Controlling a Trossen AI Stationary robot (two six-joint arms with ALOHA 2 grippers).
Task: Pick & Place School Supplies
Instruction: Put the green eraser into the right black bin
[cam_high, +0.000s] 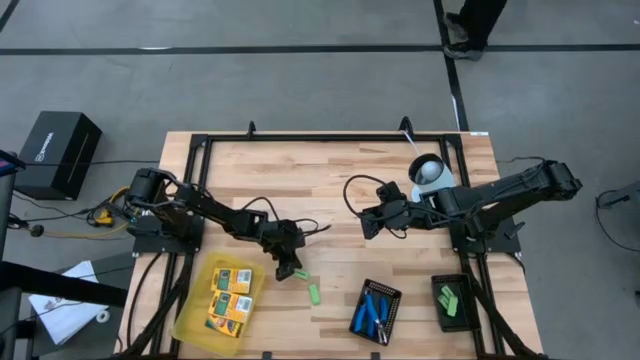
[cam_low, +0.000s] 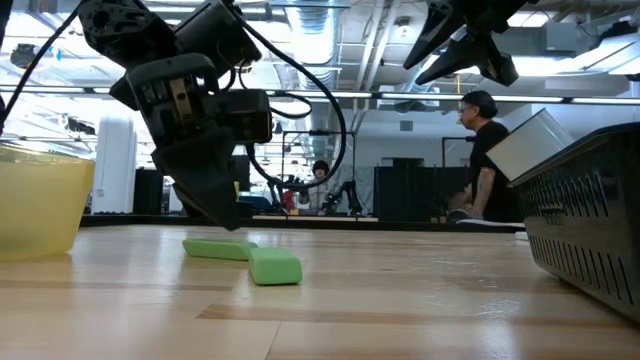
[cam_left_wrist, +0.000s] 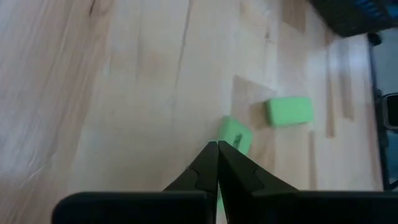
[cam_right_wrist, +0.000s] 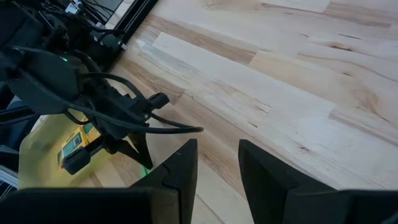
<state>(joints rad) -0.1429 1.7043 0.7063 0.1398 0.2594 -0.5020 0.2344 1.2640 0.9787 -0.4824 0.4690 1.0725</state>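
1. High view: left pincer (cam_high: 291, 270) sits low on the surface (cam_high: 320, 170), just beside 2 green blocks (cam_high: 313, 293); crayon packs (cam_high: 230, 296) lie in the yellow tray (cam_high: 190, 325), scissors (cam_high: 374, 312) and more blocks in the black trays (cam_high: 452, 302).
2. Low view: right pincer (cam_low: 455, 50) hangs high, holding nothing.
3. Left wrist view: fingers (cam_left_wrist: 205, 165) pressed together, empty, tips at the nearer green block (cam_left_wrist: 234, 133).
4. Right wrist view: fingers (cam_right_wrist: 180, 165) part-spread, empty.
5. Judgement: block pickup in hand; next, the left pincer must spread and straddle 1 block.
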